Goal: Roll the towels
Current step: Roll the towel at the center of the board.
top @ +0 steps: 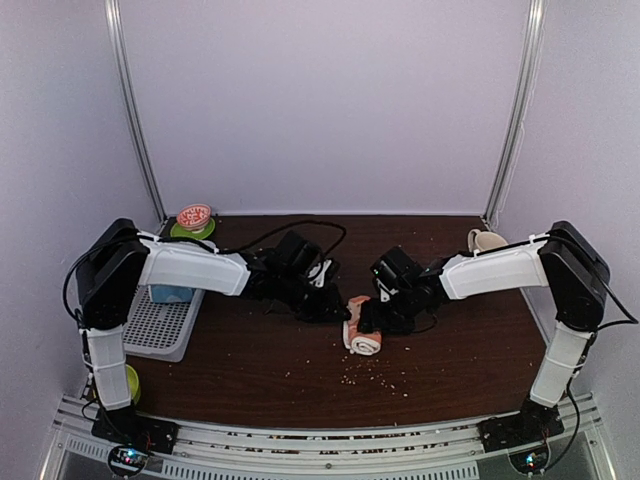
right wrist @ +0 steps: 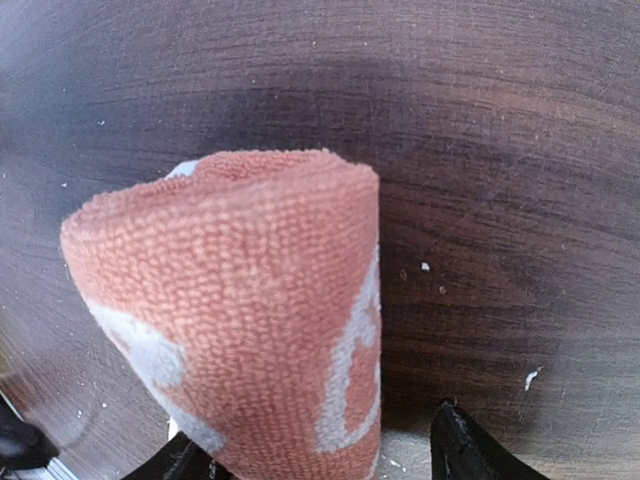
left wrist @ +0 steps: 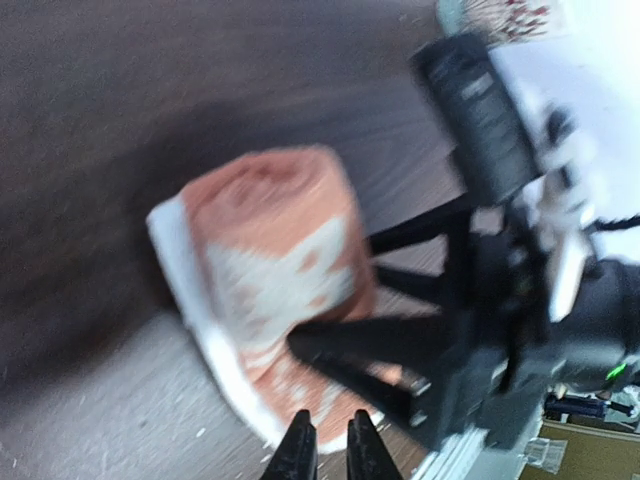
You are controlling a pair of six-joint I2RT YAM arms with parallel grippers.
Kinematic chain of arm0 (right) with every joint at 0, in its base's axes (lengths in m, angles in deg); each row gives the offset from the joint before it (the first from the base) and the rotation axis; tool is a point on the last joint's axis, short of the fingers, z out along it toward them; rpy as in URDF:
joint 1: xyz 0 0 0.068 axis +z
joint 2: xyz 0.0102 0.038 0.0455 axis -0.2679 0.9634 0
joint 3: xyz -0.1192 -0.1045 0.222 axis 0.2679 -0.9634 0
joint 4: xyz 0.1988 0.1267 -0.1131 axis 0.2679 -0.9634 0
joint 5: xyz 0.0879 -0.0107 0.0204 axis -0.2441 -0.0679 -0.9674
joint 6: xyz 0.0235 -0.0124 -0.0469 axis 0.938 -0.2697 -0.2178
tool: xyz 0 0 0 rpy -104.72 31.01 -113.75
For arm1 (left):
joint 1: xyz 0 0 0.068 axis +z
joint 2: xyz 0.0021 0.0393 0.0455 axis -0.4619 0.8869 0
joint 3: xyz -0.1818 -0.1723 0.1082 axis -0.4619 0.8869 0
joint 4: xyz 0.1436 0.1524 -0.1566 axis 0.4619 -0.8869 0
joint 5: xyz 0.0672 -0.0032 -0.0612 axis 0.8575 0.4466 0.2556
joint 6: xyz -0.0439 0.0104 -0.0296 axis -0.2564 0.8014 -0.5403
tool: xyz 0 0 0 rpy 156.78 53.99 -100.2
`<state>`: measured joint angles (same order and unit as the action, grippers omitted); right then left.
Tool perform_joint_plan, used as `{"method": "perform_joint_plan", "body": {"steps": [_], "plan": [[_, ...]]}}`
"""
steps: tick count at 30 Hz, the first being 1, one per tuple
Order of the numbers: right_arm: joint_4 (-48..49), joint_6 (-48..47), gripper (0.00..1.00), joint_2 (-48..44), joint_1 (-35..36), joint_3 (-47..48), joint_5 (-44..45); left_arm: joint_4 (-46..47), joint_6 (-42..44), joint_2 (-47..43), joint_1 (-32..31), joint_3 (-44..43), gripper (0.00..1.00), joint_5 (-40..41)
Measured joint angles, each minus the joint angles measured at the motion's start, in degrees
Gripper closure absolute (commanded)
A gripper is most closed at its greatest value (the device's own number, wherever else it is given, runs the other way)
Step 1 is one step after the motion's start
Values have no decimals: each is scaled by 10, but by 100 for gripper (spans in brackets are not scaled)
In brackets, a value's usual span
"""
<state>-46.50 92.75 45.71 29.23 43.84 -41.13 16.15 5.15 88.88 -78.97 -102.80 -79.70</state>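
A dark brown wood-grain table (top: 250,360) is seen under all the things, closed in by pale walls at the back and sides; a rolled towel (top: 362,335) is laid on it near the middle, its cloth salmon-orange with cream shapes and a white edge at one end; pale crumbs (top: 375,375) are scattered over the wood just in front of the roll and towards the near edge; a white perforated tray (top: 160,330) is set at the left side, well apart from the roll; a green plate (top: 177,232) is placed in the back left corner; a cream cup (top: 487,241) is placed in the back right corner, partly hidden.
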Motion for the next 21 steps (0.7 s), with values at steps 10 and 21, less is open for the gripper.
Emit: {"method": "perform_joint_plan", "body": {"steps": [10, 21], "plan": [[4, -6, 33, 0, 0, 0, 2, 70, -44, 92, 15, -79, 89, -47], [1, -34, 30, 2, 8, 5, 6, 150, -113, 153, 29, -78, 90, -104]]}}
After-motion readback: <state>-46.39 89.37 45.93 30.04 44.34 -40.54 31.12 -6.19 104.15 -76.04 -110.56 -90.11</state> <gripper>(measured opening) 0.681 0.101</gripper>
